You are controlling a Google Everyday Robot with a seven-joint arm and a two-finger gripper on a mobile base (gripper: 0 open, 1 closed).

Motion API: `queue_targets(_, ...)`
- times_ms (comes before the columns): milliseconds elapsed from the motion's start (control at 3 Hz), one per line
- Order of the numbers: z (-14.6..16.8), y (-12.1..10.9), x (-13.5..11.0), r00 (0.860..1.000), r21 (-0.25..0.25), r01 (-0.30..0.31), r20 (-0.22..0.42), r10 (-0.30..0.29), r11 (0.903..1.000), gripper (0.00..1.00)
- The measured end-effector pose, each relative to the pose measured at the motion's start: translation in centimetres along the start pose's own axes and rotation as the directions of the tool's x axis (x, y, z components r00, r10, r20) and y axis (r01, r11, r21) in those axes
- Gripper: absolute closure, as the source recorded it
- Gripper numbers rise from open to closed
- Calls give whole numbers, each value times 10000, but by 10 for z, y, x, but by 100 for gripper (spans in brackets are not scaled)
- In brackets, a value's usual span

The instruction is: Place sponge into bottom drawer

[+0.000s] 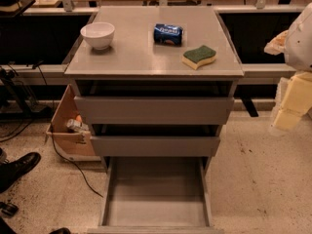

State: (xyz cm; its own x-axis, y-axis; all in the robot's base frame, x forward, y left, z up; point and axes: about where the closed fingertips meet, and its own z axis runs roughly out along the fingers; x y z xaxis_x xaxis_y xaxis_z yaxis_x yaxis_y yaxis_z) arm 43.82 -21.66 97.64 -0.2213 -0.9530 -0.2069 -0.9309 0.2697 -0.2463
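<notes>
The sponge (199, 56), dark green on top of pale yellow foam, lies flat on the grey cabinet top (131, 52) near its front right corner. The bottom drawer (156, 206) is pulled wide out at floor level, and its grey floor is bare. My arm comes in at the right edge of the camera view. Its pale yellow gripper (288, 117) hangs beside the cabinet, to the right of and below the sponge, touching nothing.
A blue can (168, 34) lies on its side behind the sponge. A white bowl (98, 35) stands at the top's left. The two upper drawers (155, 110) are slightly out. A cardboard box (70, 126) and cables sit on the floor to the left, with a shoe (17, 167).
</notes>
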Motion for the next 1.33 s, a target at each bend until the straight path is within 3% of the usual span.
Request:
queue_targets(333,2,-4,-1,10000,54,-3,41,2,10000,0)
queue_targets(667,18,-37,-13,9992,487,-30,399,11,9988,0)
queue_targets(1333,56,-146,-43,9822,1395,-456,1869,189,9892,0)
